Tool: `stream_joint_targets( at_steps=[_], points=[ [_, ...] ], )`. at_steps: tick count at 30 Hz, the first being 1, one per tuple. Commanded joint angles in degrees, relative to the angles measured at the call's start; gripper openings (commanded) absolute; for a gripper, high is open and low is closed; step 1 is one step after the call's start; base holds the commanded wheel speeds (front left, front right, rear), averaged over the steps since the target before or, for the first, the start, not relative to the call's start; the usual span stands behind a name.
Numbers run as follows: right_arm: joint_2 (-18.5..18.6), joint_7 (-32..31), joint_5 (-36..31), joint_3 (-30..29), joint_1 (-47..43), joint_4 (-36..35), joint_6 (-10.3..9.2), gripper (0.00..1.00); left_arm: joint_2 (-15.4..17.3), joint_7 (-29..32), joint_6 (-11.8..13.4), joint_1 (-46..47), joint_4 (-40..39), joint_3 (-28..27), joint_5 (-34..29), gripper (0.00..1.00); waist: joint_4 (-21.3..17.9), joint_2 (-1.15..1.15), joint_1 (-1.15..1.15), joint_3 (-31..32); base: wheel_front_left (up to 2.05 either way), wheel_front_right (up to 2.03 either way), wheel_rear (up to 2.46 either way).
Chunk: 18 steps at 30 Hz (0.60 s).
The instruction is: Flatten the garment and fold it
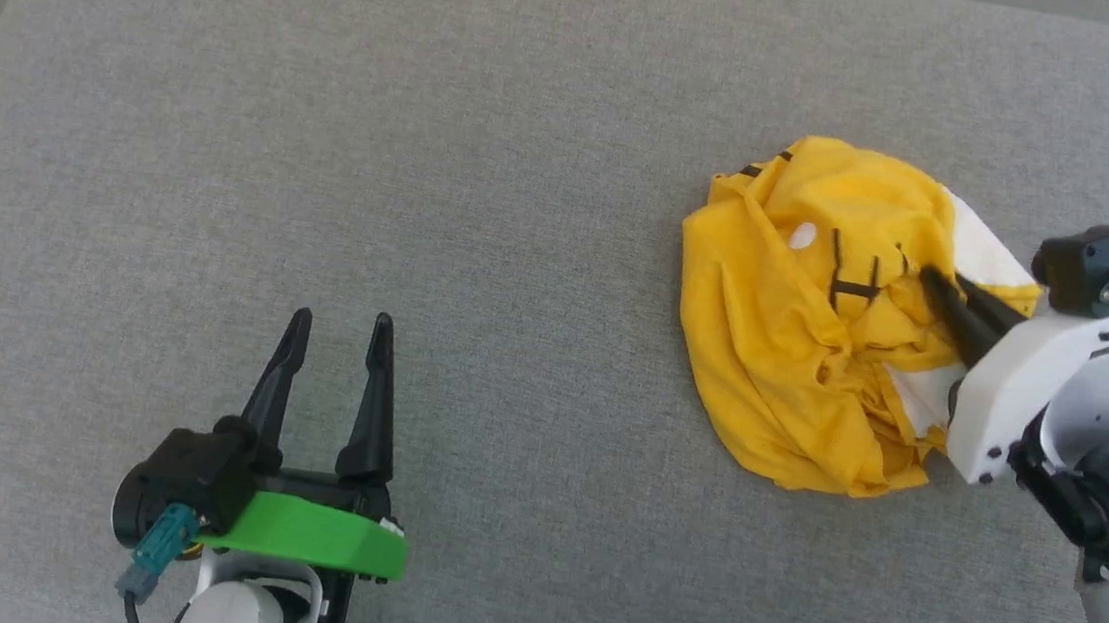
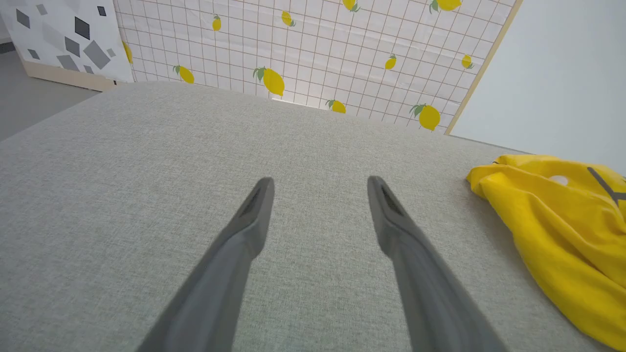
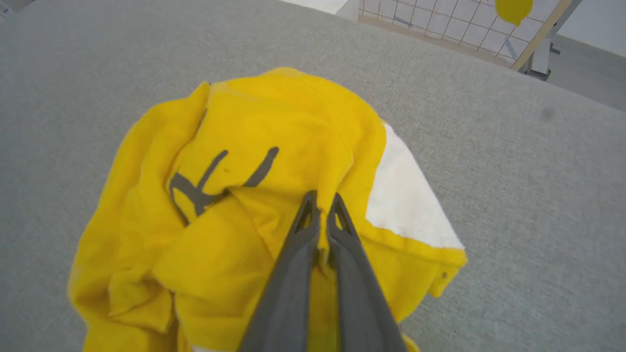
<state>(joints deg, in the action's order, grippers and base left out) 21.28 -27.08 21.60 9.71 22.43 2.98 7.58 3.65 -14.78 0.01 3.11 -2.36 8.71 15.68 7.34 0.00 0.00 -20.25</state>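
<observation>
You'll find the garment [image 1: 790,372] crumpled at 3 o'clock on the grey surface [image 1: 429,140], with your right gripper [image 1: 927,275] clamped together, apparently on a yellow fold. Your left gripper [image 1: 341,317] hovers at 7 o'clock, jaws spread, holding nothing.

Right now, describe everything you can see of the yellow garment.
The garment is bright yellow, of soft, thin-looking cloth, printed with black stripe marks, white patches and a small white oval. It lies crumpled in a rounded heap, far from flat, with overlapping folds and a white patch along its right edge. It rests on the grey fabric surface, on the robot's right side. The right gripper is shut on a raised fold near the middle of the heap. Apart from that and the surface, nothing visible touches it.
</observation>
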Motion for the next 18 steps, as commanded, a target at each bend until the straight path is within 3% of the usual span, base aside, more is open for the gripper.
stream_joint_targets(
  at_steps=[1, 6, 9, 15, 18],
  points=[
    [-0.41, 1.16, -0.29, -0.75, 1.62, 0.15, -0.09, 0.00, -0.27, -0.21, -0.41, 0.30, 0.29, -0.33, -0.40, 1.00, -0.83, 0.00, 0.00, 1.78, 0.00, 0.00, 0.00],
    [-1.85, 3.26, -0.99, -7.38, 3.49, 0.38, -0.09, 0.00, -0.45, -0.21, -0.79, -1.28, 1.15, -0.95, -0.60, 1.00, -2.22, 0.00, 0.00, 5.38, 0.00, 0.00, 0.00],
    [-2.55, 3.28, -2.88, -14.74, 2.01, -0.17, -0.09, 0.00, -0.52, -0.21, -1.01, -2.10, 1.40, -1.02, -0.77, 1.00, -2.76, 0.00, 0.00, 6.91, 0.00, 0.00, 0.00],
    [-3.80, 2.86, -9.43, -30.01, -9.88, -1.09, -0.09, 0.00, -0.61, -0.21, -1.56, -2.91, 1.45, -0.55, -0.95, 1.00, -2.61, 0.00, 0.00, 6.53, 0.00, 0.00, 0.00],
    [-5.89, 3.74, -11.72, -34.62, -16.89, -0.01, -0.09, 0.00, -0.63, -0.21, -1.66, -3.09, 1.83, -0.56, -1.08, 1.00, -2.62, 0.00, 0.00, 5.90, 0.00, 0.00, 0.00]
  ],
)
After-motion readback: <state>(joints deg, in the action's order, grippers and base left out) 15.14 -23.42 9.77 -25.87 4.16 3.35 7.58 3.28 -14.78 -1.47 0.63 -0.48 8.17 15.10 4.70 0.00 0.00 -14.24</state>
